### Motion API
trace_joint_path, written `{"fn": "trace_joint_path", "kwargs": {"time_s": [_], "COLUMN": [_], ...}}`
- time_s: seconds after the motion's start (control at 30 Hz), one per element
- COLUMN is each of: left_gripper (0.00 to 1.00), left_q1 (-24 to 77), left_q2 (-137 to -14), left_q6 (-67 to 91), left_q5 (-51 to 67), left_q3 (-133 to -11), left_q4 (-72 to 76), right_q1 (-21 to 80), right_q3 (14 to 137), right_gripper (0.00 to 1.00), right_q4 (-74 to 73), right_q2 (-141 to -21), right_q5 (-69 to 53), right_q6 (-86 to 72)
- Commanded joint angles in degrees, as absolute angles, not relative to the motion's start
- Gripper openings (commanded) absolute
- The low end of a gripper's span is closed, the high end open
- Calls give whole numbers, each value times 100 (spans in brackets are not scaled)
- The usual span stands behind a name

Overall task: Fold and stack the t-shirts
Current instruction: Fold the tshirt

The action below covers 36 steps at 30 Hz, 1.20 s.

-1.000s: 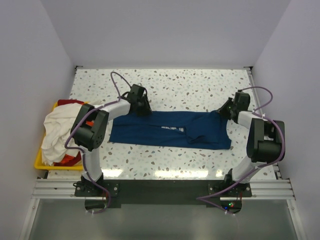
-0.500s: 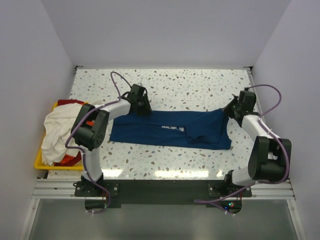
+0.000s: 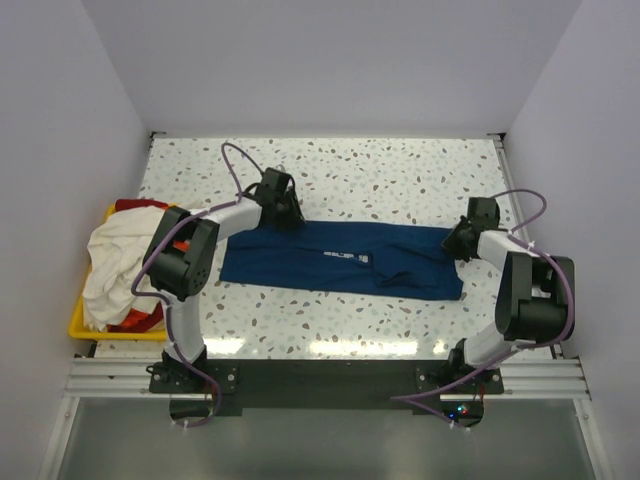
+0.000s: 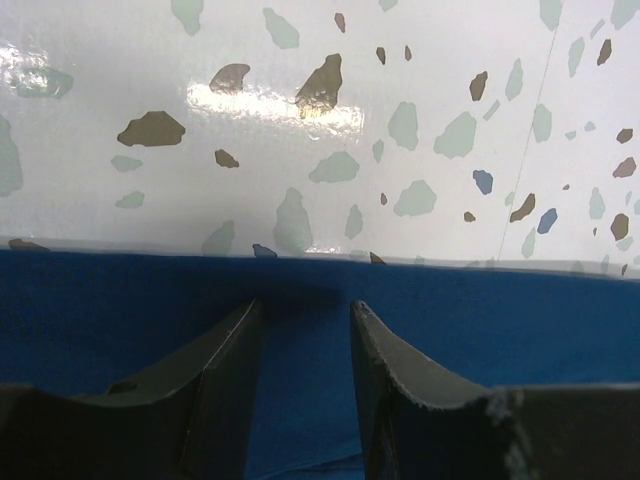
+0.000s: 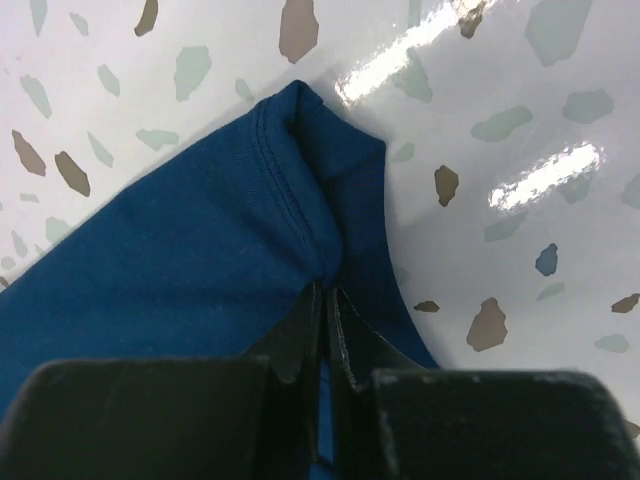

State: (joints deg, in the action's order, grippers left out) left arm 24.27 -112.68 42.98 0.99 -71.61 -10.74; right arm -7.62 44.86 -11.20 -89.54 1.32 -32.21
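Note:
The navy blue t-shirt (image 3: 340, 258) lies as a long folded band across the middle of the table. My left gripper (image 3: 283, 215) is at its far left edge. In the left wrist view it (image 4: 305, 305) is open, with both fingers over the flat navy cloth (image 4: 500, 320) just inside the edge and nothing pinched. My right gripper (image 3: 456, 240) is at the shirt's far right corner. In the right wrist view it (image 5: 325, 290) is shut on the stitched hem of the navy shirt (image 5: 200, 250), low over the table.
A yellow bin (image 3: 88, 326) stands at the table's left edge, holding a cream-white shirt (image 3: 112, 262) over a red one (image 3: 138, 205). The table's right edge rail (image 3: 520, 215) runs close to my right arm. Speckled tabletop (image 3: 380, 175) lies beyond the shirt.
My right gripper swung outward to the right, then back toward the near side, drawing the shirt's right corner with it. The left arm has not moved.

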Motion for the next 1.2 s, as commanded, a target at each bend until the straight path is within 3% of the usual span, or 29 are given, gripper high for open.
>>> {"fn": "trace_joint_path", "kwargs": {"time_s": [0.0, 0.17, 0.4, 0.53, 0.73, 0.87, 0.93, 1.07, 1.1, 1.17], "left_gripper": [45, 45, 53, 54, 54, 54, 54, 54, 54, 54], "left_q1": [2373, 2373, 2355, 2355, 2355, 2425, 2478, 2619, 2637, 2663], "left_q2": [-11417, -11338, -10970, -10583, -9862, -9406, -9326, -9334, -9334, -9308], "left_q6": [4368, 4193, 3683, 3595, 3683, 3840, 3911, 3868, 3832, 3771], "left_q5": [18, 18, -228, -316, -238, -88, -26, -26, -26, -26], "left_q3": [-7312, -7488, -8112, -7850, -7042, -6558, -6320, -6205, -6153, -6100], "left_q4": [-1099, -1151, -1546, -1670, -1538, -1346, -1240, -1256, -1266, -1301], "right_q1": [-782, -782, -791, -782, -695, -519, -396, -159, -115, -114], "right_q3": [4781, 5036, 5194, 5501, 6941, 8660, 9331, 11218, 11406, 11653], "right_gripper": [6, 8, 10, 11, 9, 12, 20, 50, 64, 76], "right_q4": [-1230, -1319, -1354, -1397, -1687, -2257, -2399, -3258, -3356, -3489], "right_q2": [-9113, -9369, -9659, -9975, -11195, -12092, -12733, -13526, -13552, -13404], "right_q5": [413, 413, 334, 422, 114, 27, -297, -291, -168, -18], "right_q6": [-3261, -3234, -3182, -3120, -3120, -2997, -2857, -2514, -2461, -2470]}}
